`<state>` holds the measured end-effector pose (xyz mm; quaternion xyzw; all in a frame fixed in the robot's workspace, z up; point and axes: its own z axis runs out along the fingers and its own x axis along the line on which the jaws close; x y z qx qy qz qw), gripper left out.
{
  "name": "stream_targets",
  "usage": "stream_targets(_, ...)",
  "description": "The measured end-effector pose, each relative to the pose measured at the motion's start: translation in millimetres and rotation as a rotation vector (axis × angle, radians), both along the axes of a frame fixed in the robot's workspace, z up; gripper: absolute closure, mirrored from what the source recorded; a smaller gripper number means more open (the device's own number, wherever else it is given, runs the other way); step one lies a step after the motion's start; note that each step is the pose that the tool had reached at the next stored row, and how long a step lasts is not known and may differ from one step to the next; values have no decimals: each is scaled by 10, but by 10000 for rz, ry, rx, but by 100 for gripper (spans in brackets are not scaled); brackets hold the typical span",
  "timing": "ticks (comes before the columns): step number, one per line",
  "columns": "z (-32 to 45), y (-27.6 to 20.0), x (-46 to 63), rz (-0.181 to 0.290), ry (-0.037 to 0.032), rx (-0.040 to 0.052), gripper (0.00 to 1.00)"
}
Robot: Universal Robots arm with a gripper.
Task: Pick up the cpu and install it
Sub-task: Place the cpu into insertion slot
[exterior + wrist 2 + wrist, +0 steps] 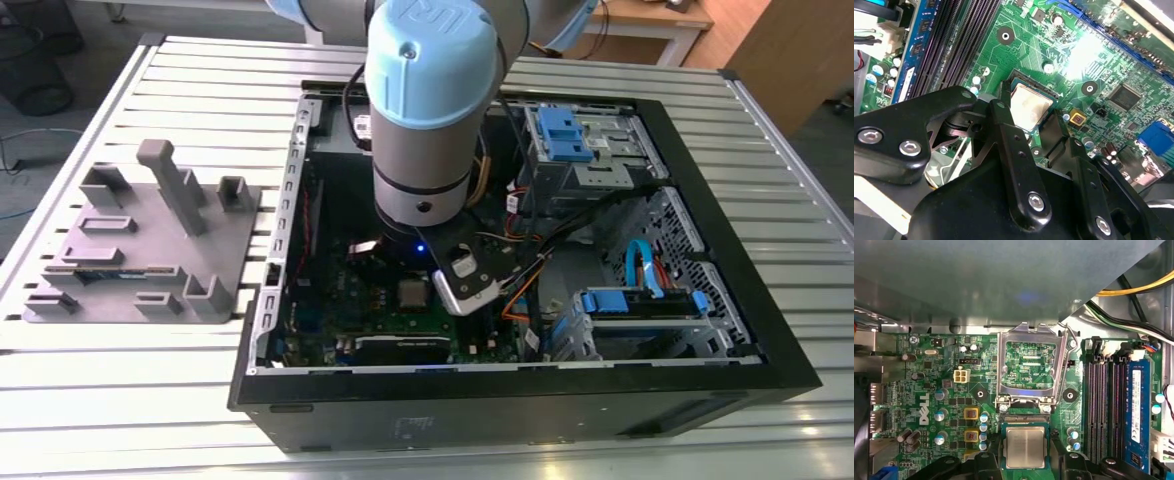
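1. Tool (1026,464) is down inside the open computer case (534,398). Its fingers (985,463) are part open, one on each side of the cpu (1025,446). Each finger touches the chip's edge.
2. Cpu is held flat just above its socket on the green motherboard (944,370), silvery top up, edges square to the socket.
3. Metal frame (1030,330) stands hinged open just beside one edge of the chip.
4. Memory slots (1104,405) run near one finger. Small capacitors (984,422) crowd the other side.
5. Cables (1139,287) cross a corner beyond the slots.
6. In the exterior view the arm stands over the middle of the case, with the drive cage (577,140) toward the exterior view's right.
7. Grey block (134,250) with posts sits on the slatted bench (134,400), just beside the case wall at the exterior view's left.
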<state>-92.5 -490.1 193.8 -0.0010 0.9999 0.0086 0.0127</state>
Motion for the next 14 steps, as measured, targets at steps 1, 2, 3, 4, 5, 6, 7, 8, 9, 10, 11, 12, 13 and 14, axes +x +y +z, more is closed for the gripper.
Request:
stream_targets(1,-4,0,0,0,-1,1,53)
stream_targets(2,-10,1,0,0,-1,3,53)
stream_targets(3,-16,1,0,0,-1,3,53)
stream_targets(4,-20,0,0,0,-1,2,53)
stream_targets(5,-23,0,0,0,-1,1,53)
stream_targets(6,-24,0,0,0,0,0,53)
stream_targets(7,-25,0,0,0,1,-1,53)
stream_targets(8,-27,0,0,0,0,1,53)
stream_targets(9,-29,0,0,0,-1,1,53)
stream_targets(10,-31,1,0,0,0,1,53)
stream_targets(11,-31,1,0,-1,0,1,53)
stream_targets(12,-31,0,1,-1,0,0,53)
stream_targets(13,-32,0,1,0,0,1,53)
stream_targets(14,-33,1,1,0,0,1,53)
